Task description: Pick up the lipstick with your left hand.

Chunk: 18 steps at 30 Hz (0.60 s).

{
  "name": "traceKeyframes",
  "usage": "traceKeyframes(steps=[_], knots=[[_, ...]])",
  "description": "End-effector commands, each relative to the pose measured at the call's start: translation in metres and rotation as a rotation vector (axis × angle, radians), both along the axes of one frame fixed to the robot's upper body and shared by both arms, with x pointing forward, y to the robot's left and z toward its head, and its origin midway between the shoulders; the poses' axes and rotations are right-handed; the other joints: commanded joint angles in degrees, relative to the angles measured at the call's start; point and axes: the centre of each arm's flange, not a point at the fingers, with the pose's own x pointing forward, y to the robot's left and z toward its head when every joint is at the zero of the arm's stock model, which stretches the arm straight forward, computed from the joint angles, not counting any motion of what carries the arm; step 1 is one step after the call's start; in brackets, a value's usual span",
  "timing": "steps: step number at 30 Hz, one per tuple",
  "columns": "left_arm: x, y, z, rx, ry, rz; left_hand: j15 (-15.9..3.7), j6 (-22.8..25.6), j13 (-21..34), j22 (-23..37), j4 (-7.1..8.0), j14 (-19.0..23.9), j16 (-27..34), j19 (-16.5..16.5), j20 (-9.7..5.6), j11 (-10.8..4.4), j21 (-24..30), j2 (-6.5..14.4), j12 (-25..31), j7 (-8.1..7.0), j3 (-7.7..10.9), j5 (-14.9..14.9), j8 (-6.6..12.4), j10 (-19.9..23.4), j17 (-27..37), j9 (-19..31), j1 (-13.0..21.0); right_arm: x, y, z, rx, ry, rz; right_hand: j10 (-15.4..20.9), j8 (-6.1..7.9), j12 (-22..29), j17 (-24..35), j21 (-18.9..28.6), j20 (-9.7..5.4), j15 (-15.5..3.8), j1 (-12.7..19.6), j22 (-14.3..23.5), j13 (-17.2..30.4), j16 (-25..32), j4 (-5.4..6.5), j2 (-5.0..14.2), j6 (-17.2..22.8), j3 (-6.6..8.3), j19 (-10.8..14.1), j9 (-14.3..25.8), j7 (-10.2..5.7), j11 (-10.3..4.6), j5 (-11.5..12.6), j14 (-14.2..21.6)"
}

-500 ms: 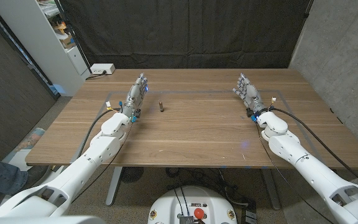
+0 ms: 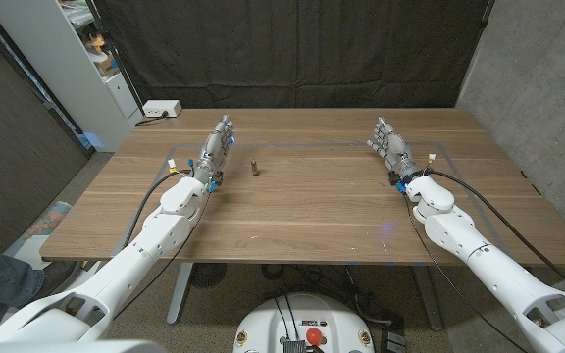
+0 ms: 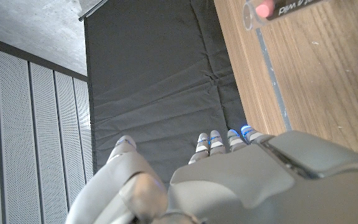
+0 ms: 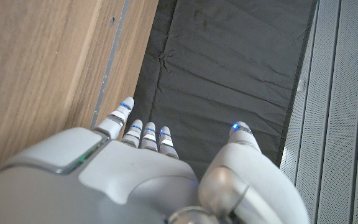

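Observation:
A small dark lipstick [image 2: 254,169] lies on the wooden table [image 2: 312,211], left of the middle. In the left wrist view its pink tip and dark tube [image 3: 272,9] show at the picture's edge. My left hand [image 2: 215,151] hovers above the table just to the left of the lipstick, fingers apart and stretched toward the far edge, holding nothing. The left hand's back [image 3: 229,180] shows with fingers straight. My right hand [image 2: 390,144] hovers above the right side of the table, fingers apart and empty, and its back [image 4: 148,174] shows with fingers extended.
A white power strip [image 2: 161,109] sits at the table's far left corner. A white shelf unit [image 2: 77,59] stands beyond the left edge. A black curtain [image 2: 292,49] hangs behind the table. Faint tape lines [image 2: 292,147] mark a rectangle on the tabletop.

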Motion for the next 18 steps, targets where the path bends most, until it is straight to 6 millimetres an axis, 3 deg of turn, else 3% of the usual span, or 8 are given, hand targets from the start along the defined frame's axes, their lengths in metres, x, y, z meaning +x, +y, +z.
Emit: traceKeyframes(steps=[1, 18], knots=[[-0.001, 0.003, 0.002, 0.005, -0.003, 0.006, -0.17, -0.1, 0.2, 0.3, -0.32, -1.0, 0.3, -4.3, -0.3, -0.26, 0.2, 0.1, 0.3, -0.08, 0.35, 0.3, 0.05, -0.2, 0.1, 0.2, 0.8, -0.002, 0.0, 0.001, -0.003, 0.002, -0.008, -0.1, 0.15, 0.3, 0.1, 0.3, 0.07, 0.02, 0.2, 0.3, 0.2, 0.3, -0.08, 0.18, 0.2, 0.23, 0.4, 0.2, 0.36, 0.37, 0.5, -0.1], [-0.013, 0.017, -0.001, 0.025, -0.008, 0.04, -0.19, 0.0, 0.2, 0.3, -0.63, -0.7, 0.2, -4.2, 0.48, -0.44, 0.1, 0.7, 0.3, -0.23, 0.61, 0.5, -0.08, 0.1, 0.1, 0.2, 1.5, 0.001, 0.003, 0.007, -0.014, 0.0, -0.006, 0.0, 0.12, 0.3, 0.0, 0.2, 0.18, 0.17, 0.2, 0.3, 0.2, 0.3, -0.09, 0.27, 0.2, 0.18, 0.4, 0.2, 0.19, 0.47, 0.6, 0.0]])
